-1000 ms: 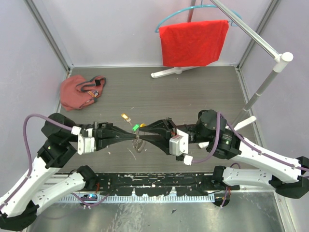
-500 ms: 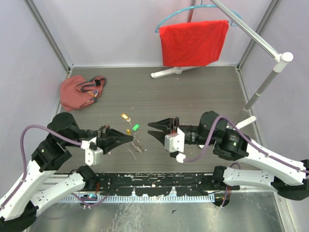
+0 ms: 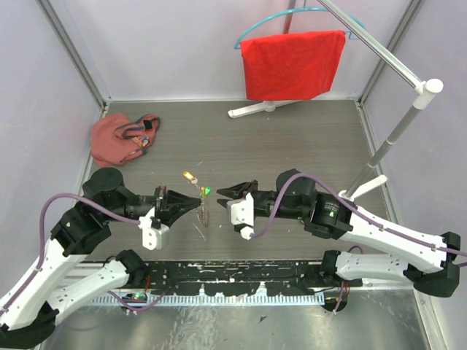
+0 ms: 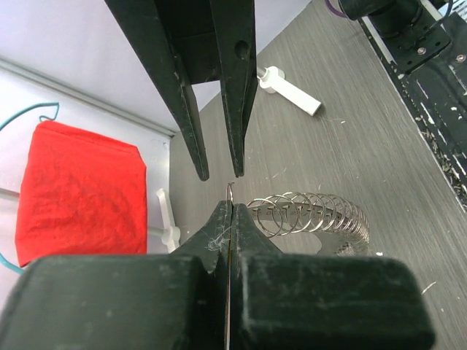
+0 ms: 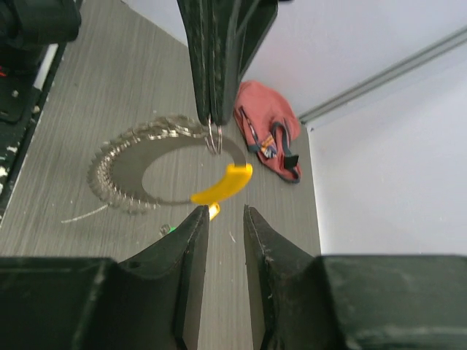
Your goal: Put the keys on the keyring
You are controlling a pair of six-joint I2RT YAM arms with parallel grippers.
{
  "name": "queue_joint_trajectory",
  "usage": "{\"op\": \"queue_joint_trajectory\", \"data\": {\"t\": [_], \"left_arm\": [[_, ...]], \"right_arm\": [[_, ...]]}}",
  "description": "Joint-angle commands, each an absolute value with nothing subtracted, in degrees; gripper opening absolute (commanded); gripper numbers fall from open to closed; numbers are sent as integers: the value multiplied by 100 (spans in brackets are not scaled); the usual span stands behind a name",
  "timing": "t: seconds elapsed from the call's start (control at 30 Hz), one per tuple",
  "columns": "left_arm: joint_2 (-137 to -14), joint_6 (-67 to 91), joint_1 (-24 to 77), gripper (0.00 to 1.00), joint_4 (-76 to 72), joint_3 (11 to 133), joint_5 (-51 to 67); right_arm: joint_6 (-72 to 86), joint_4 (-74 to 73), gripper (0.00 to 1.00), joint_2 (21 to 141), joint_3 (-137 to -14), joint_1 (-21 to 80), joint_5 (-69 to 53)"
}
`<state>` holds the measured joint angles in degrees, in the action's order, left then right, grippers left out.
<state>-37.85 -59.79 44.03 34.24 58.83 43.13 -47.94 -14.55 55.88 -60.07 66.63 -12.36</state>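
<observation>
My left gripper (image 3: 198,206) is shut on one wire ring of the keyring (image 3: 206,216), a silvery coil of rings that hangs from its tips well above the table. In the left wrist view the pinched ring pokes out of the shut gripper (image 4: 230,208) and the coil (image 4: 314,216) curves right. My right gripper (image 3: 223,193) is open and empty, facing the left one a short way off. In the right wrist view this gripper (image 5: 225,213) is just short of the keyring's orange segment (image 5: 222,184). The green key (image 3: 205,191) and the brass key (image 3: 190,176) lie loose on the table.
A red pouch (image 3: 120,137) with cords lies at the back left. A red cloth (image 3: 292,64) hangs on a white rack (image 3: 398,131) at the back right. A black rail (image 3: 241,277) runs along the front edge.
The two grippers, joined at the keyring a second ago, drew apart. The left one kept the keyring and turned; the right one opened, then moved back toward it.
</observation>
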Motion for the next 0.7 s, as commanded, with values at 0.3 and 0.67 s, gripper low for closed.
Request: {"op": "queue_joint_trajectory", "data": {"t": [0.3,0.67], "left_arm": [[-3719,-5277,4404,0,2761,5862,4551],[-3683,-5154,4411,0,2649,5880,4728]], "right_arm": [[-4611,-168,33,5612,-6090,6671,-2457],[-4615,-142,31,5783,-6174,6673,-2532]]}}
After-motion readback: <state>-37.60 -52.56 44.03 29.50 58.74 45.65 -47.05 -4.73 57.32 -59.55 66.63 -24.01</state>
